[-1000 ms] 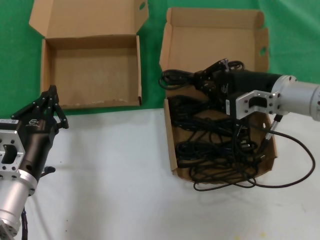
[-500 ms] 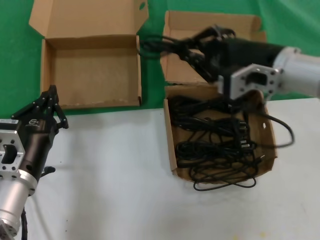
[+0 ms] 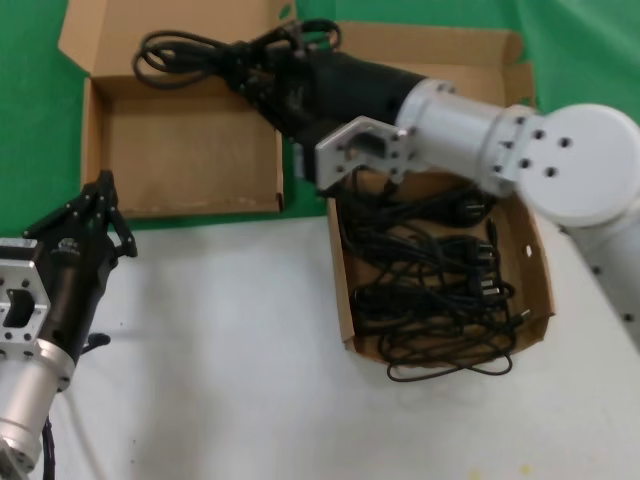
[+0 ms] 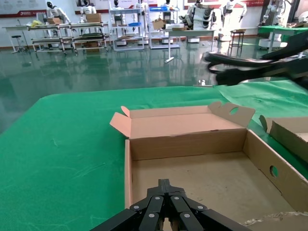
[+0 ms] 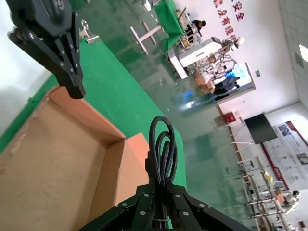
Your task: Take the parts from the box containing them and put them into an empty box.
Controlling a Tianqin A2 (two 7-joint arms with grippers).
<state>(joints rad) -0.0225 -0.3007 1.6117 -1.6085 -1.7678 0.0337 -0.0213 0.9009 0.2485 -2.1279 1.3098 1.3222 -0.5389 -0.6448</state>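
My right gripper (image 3: 252, 72) is shut on a black power cord (image 3: 170, 50) and holds it in the air over the far edge of the empty box (image 3: 185, 150) at the back left. In the right wrist view the cord's loop (image 5: 162, 142) sticks out past the closed jaws (image 5: 161, 187), with the empty box's floor (image 5: 48, 163) below. The box containing the parts (image 3: 343, 290) stands on the right with several tangled black cords (image 3: 430, 280) in it. My left gripper (image 3: 100, 195) is shut and empty, parked at the front left, pointing at the empty box (image 4: 202, 173).
One cord (image 3: 450, 372) spills over the front rim of the right box onto the white table (image 3: 220, 330). Green cloth (image 3: 30, 120) covers the back. The right box's lid (image 3: 430, 50) lies folded back behind my right arm.
My right gripper has lifted a power cord out of the right box and carried it left to above the empty box's far edge. The left arm has not moved.
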